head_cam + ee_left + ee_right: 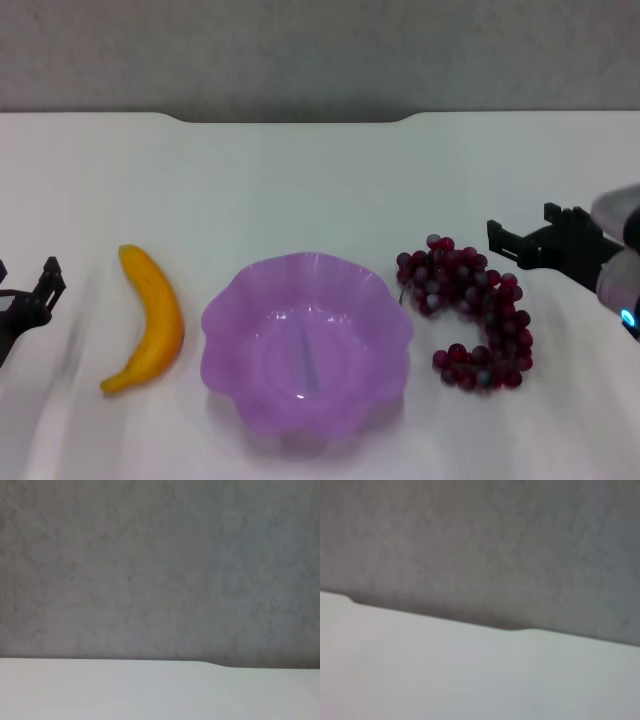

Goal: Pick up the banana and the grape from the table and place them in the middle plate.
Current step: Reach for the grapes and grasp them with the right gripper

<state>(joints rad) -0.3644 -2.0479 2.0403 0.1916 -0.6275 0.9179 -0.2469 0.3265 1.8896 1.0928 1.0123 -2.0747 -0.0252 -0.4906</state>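
In the head view a yellow-orange banana (150, 322) lies on the white table (300, 180), left of the light-purple scalloped plate (306, 343), which is empty. A bunch of dark red-purple grapes (468, 306) lies right of the plate. My left gripper (25, 278) is at the far left edge, left of the banana, open and empty. My right gripper (522, 226) hovers just right of and behind the grapes, open and empty. The wrist views show none of these things.
The table's notched far edge (290, 120) meets a grey wall (320, 50). Both wrist views show only the tabletop (150, 690) (445, 670) and that wall.
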